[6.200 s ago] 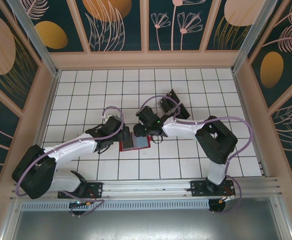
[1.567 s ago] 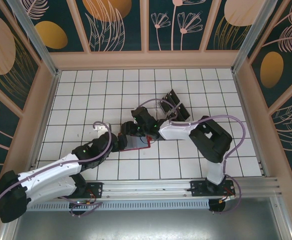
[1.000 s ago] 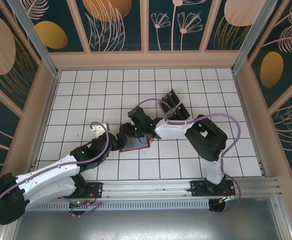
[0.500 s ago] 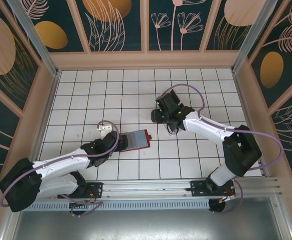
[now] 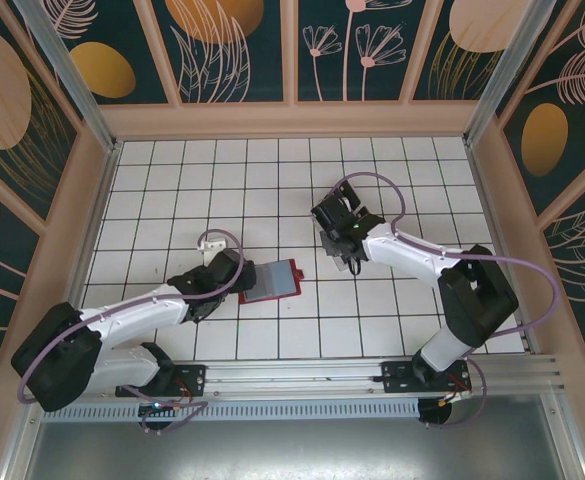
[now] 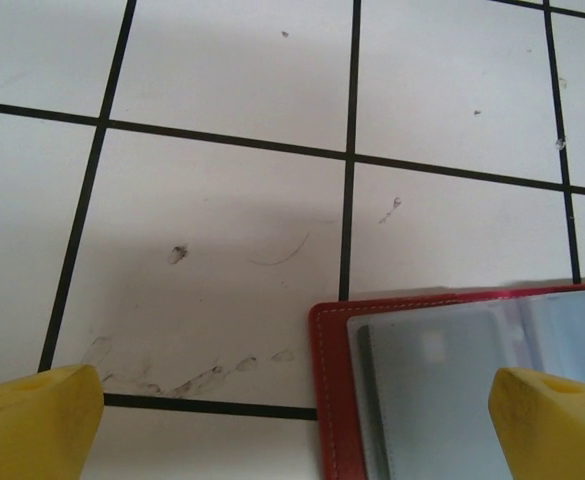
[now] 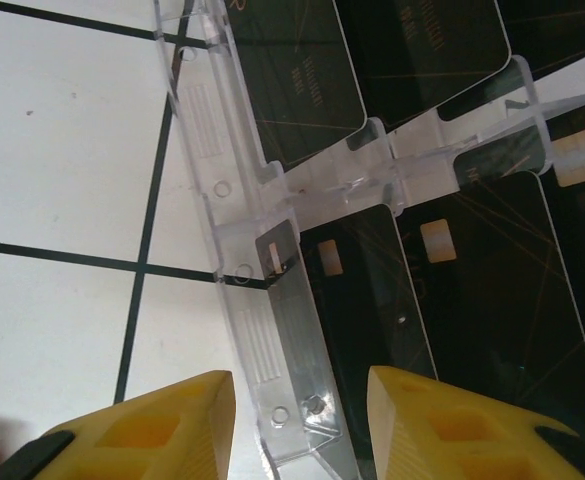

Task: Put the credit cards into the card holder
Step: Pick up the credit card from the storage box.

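Tabletop of white tiles (image 5: 152, 180) bears the red card holder (image 5: 270, 281) near its middle, lying open with the grey lining up, one corner between the widely parted jaws of the left gripper (image 6: 292, 430). Farther back, the right gripper (image 7: 297, 430) hangs with jaws partly apart astride the side rail of a clear tray (image 7: 262, 330), seemingly not touching it. Black credit cards (image 7: 372, 300) sit in the tray's compartments.

Bright, even light falls from above. On the white table (image 5: 172, 180) the shadows are short and soft. In the left wrist view a pale grey shadow lies over the near tiles (image 6: 222, 260). The clear tray (image 7: 242, 330) carries small white glints and is in focus.
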Motion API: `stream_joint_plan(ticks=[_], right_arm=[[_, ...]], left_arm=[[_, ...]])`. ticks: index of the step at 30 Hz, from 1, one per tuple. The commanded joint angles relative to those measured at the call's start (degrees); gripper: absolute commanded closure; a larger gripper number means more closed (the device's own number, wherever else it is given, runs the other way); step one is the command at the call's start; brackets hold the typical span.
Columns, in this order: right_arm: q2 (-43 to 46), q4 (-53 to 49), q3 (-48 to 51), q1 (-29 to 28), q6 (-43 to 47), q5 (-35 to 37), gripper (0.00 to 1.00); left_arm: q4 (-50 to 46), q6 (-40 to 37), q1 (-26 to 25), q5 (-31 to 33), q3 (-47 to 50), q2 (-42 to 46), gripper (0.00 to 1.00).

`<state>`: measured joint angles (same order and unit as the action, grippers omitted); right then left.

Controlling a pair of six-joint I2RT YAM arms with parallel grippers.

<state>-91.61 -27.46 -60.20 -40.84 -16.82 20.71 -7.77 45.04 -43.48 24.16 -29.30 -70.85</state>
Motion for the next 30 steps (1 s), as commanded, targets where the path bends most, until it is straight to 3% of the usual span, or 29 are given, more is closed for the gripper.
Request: stream_joint_plan(ticks=[1, 26, 30], right_arm=[[-1.81, -1.33, 1.29, 0.24, 1.3, 3.13, 0.61], [-4.0, 0.04, 1.07, 0.49, 2.26, 0.3, 0.85], [-4.35, -0.22, 0.44, 0.5, 2.67, -0.3, 0.95]], left_arm=[[0.87, -1.42, 0.26, -0.77, -1.29, -0.95, 0.01], [2.49, -1.53, 0.33, -1.64, -0.26, -1.55, 0.01], [2.75, -1.66, 0.37, -1.93, -0.14, -1.66, 0.02]])
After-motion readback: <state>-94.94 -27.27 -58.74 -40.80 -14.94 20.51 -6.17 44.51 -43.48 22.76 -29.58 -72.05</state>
